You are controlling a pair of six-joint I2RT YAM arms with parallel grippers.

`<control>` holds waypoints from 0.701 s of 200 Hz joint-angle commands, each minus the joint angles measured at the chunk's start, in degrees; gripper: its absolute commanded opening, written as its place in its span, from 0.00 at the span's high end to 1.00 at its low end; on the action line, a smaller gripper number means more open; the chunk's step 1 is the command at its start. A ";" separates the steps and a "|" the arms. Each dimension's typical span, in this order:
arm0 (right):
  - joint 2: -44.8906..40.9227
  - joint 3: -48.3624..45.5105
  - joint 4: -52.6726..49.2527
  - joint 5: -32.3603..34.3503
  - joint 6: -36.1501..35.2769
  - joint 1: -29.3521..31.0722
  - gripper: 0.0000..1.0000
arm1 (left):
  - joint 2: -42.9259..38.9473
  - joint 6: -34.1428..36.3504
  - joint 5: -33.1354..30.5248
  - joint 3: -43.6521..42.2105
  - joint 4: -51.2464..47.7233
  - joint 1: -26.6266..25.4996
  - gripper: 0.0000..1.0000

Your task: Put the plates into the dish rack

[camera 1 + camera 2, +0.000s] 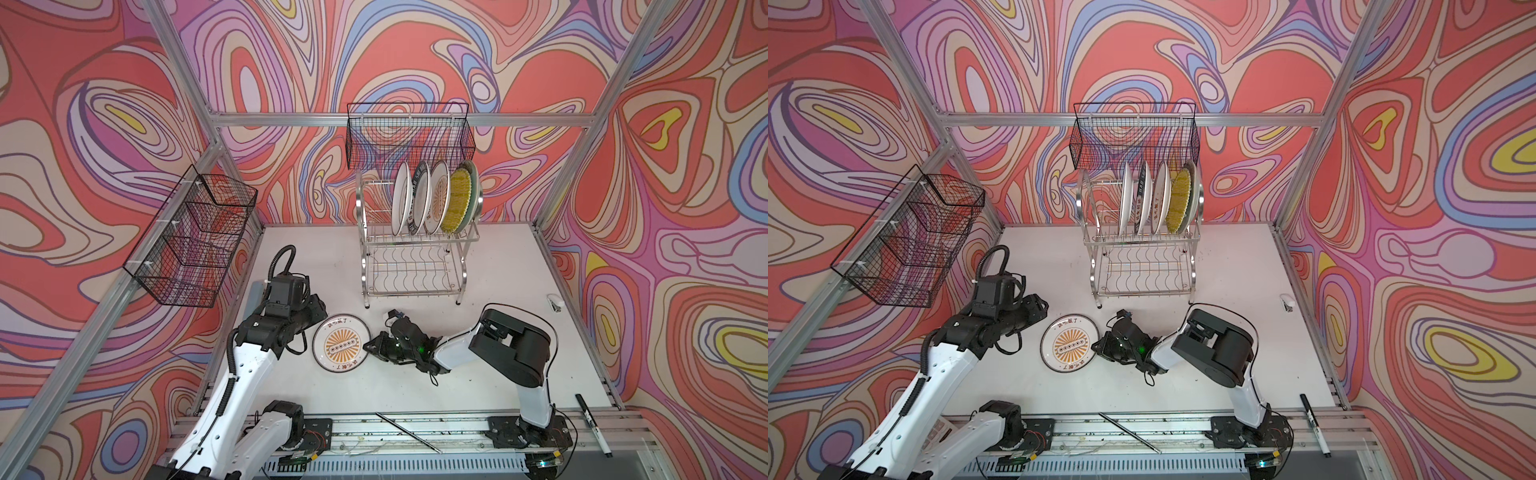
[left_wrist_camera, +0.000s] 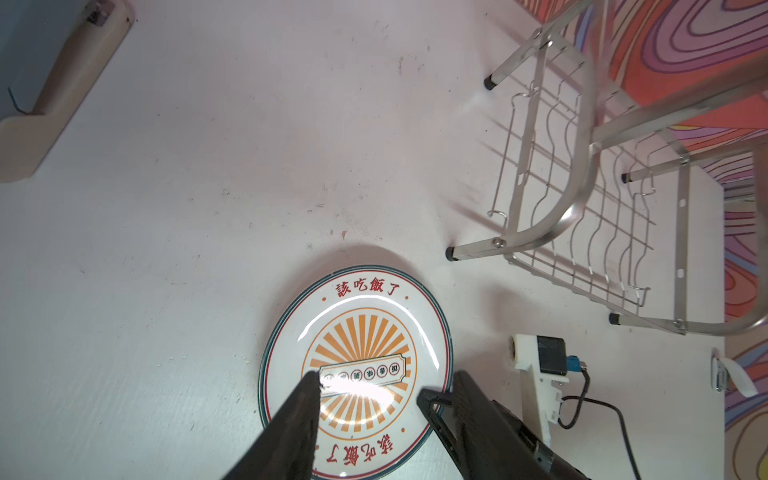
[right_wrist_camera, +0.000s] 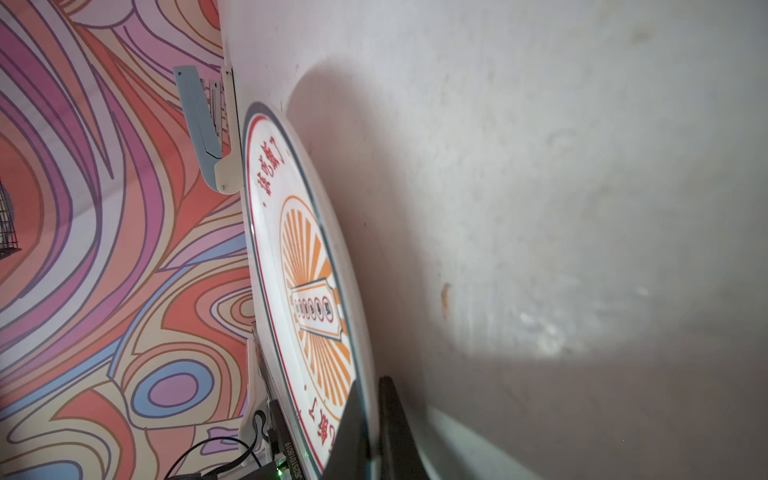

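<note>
An orange-sunburst plate lies on the white table in front of the dish rack. My right gripper is shut on the plate's right rim, one finger above it and one below. At the plate's left side my left gripper hangs open, holding nothing. Several plates stand upright in the rack's upper tier, among them a white one and a yellow one.
One black mesh basket hangs on the left wall and another hangs above the rack. A marker and a thin metal rod lie on the front rail. A small white object sits at the table's right edge.
</note>
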 commanded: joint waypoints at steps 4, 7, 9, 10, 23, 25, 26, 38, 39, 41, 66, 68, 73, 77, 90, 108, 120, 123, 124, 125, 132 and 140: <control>-8.20 -0.42 -6.86 1.72 -4.98 0.18 1.00 | -3.56 1.56 0.71 3.29 -2.26 0.11 0.45; -9.18 -0.36 -7.84 1.93 -5.45 0.22 1.00 | -4.04 1.69 0.99 3.57 -2.11 0.11 0.45; -9.87 -0.25 -8.44 2.07 -5.75 0.22 1.00 | -4.26 1.86 1.06 3.75 -1.99 0.11 0.45; -10.22 -0.21 -8.78 2.09 -5.89 0.22 1.00 | -4.32 1.89 1.07 3.84 -2.00 0.11 0.45; -14.63 0.55 -13.02 2.75 -8.30 0.27 1.00 | -6.03 2.80 2.16 4.94 -1.25 0.11 0.44; -15.28 0.83 -13.76 2.85 -8.74 0.28 1.00 | -6.30 3.00 2.27 5.08 -1.09 0.11 0.44; -15.56 0.95 -14.12 2.92 -8.97 0.25 1.00 | -6.40 3.08 2.34 5.12 -0.98 0.07 0.44; -18.73 2.42 -18.43 3.37 -11.28 0.22 1.00 | -7.64 3.76 2.60 6.02 -0.63 0.02 0.44; -18.87 2.54 -18.78 3.36 -11.47 0.27 1.00 | -7.73 3.76 2.63 6.12 -0.57 0.02 0.44; -19.44 2.76 -19.48 3.39 -11.84 0.26 1.00 | -7.88 3.85 2.59 6.30 -0.62 0.02 0.44; -24.28 6.92 -26.70 3.39 -15.48 0.22 1.00 | -9.77 4.86 3.24 8.05 -0.06 0.02 0.44; -24.63 7.23 -27.26 3.34 -15.57 0.18 1.00 | -9.93 4.94 3.55 8.23 0.08 0.02 0.44; -25.26 8.10 -28.55 3.30 -15.95 0.15 1.00 | -10.29 5.14 4.16 8.47 0.40 0.02 0.43; -25.68 8.79 -29.39 3.10 -16.32 0.07 1.00 | -10.51 5.25 4.70 8.77 0.72 -0.04 0.43; -26.89 10.59 -31.56 2.43 -16.90 -0.35 1.00 | -11.04 5.88 6.74 9.77 1.51 -0.06 0.43; -28.17 12.43 -33.26 1.44 -17.43 -1.06 1.00 | -11.59 6.87 10.37 10.55 3.13 -0.36 0.44; -28.88 13.87 -34.97 1.02 -17.85 -1.59 1.00 | -11.86 7.62 12.68 10.82 4.06 -0.61 0.45; -29.14 14.26 -35.32 0.97 -18.04 -1.67 1.00 | -11.86 7.90 13.17 10.98 4.13 -0.68 0.45; -29.22 14.39 -35.57 0.88 -18.14 -1.73 1.00 | -11.86 7.99 13.23 11.01 4.18 -0.77 0.45; -29.30 14.54 -35.75 0.89 -18.19 -1.72 1.00 | -11.86 8.03 13.40 11.07 4.25 -0.81 0.45; -29.73 15.73 -37.06 0.95 -18.63 -2.08 1.00 | -11.86 8.60 14.77 11.45 4.61 -1.00 0.46; -30.35 17.01 -38.87 0.96 -19.41 -2.38 1.00 | -11.75 9.37 15.90 11.93 4.91 -1.29 0.46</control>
